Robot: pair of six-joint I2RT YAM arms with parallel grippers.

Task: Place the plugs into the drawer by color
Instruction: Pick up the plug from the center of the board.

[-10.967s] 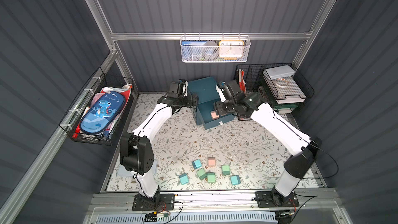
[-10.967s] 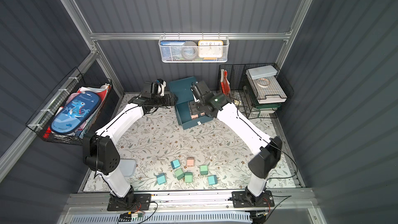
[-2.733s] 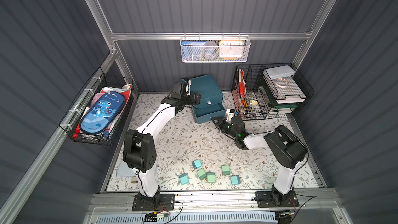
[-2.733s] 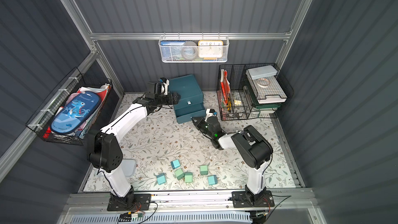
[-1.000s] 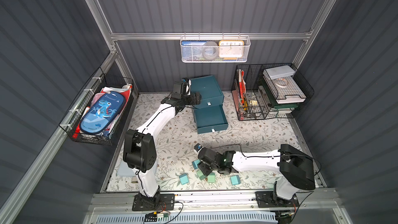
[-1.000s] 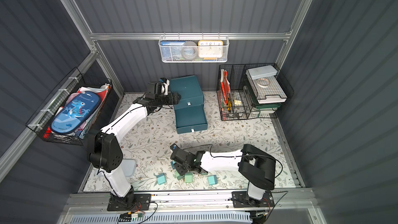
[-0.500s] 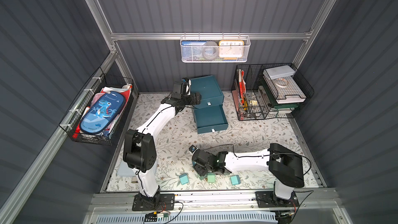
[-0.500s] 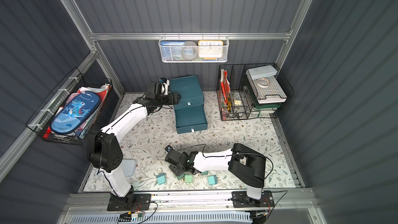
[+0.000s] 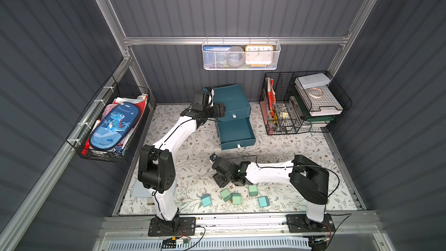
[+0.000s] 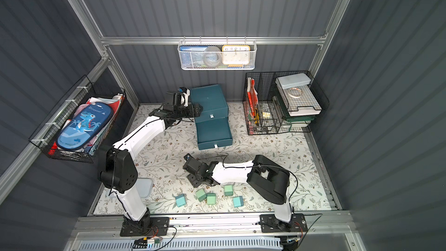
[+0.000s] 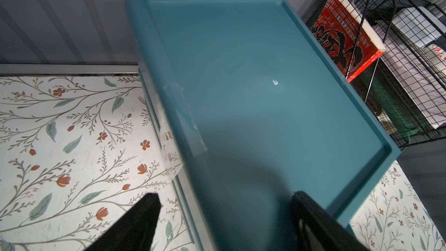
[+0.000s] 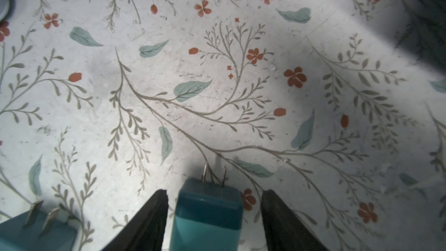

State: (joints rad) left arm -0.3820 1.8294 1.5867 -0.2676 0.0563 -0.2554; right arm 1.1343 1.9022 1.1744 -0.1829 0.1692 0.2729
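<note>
**gearhead_42:** Both look like twins to me. The left arm [image 9: 174, 134] and right arm [image 9: 266, 172] have glossy white shells on the long sections and chunky black joints [image 9: 154, 170].

**tinkr:** Yep. Each has a black base plate [image 9: 171, 227] on the silver rail [image 9: 241, 219] at the bottom of the frame. A thin black cable [image 9: 338, 182] loops off the right one at lower right. The fingers [image 12: 144, 220] are matte black wedges.
</note>
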